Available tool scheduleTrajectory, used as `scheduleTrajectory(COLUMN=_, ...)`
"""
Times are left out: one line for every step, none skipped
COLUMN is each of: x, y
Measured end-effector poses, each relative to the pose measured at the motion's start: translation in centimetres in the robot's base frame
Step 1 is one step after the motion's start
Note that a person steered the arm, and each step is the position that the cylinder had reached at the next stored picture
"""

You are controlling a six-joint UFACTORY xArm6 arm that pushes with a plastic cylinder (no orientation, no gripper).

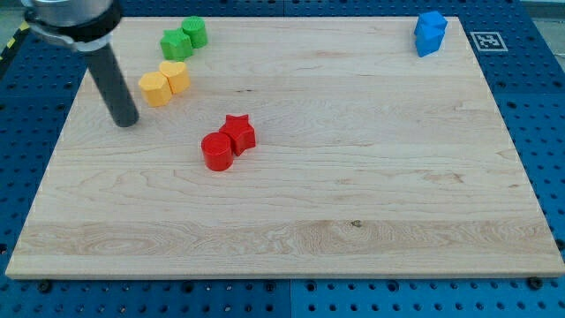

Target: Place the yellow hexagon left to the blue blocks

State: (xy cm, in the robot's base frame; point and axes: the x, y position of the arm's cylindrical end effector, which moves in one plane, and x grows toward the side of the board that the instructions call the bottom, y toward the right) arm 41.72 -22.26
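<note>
At 7 to 8 o'clock of the yellow hexagon [154, 89], just beside it, my tip [127, 121]; blue blocks [430, 33] far at 3 o'clock; hexagon's axis unclear; no end effector, rod only.

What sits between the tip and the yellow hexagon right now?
Nothing: in the camera view, my tip stands just to the view's lower left of the yellow hexagon, with only bare board between them. The other yellow block touches the hexagon's far side.

arm: view's upper left | rod: nearly upright | my tip [126, 121]: on board
</note>
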Motion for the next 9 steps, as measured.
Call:
scheduleTrajectory(x=-0.7, y=0.0)
scheduleTrajectory(x=-3.2, y=0.0)
scheduleTrajectory(x=-3.7, y=1.0)
scheduleTrajectory(x=-4.2, y=2.9)
scheduleTrajectory(x=-5.7, y=4.9)
scheduleTrajectory(x=-7.0, y=5.2)
scheduleTrajectory(x=-7.3, y=5.9)
scheduleTrajectory(x=-7.3, y=8.6)
scheduleTrajectory(x=-7.7, y=12.2)
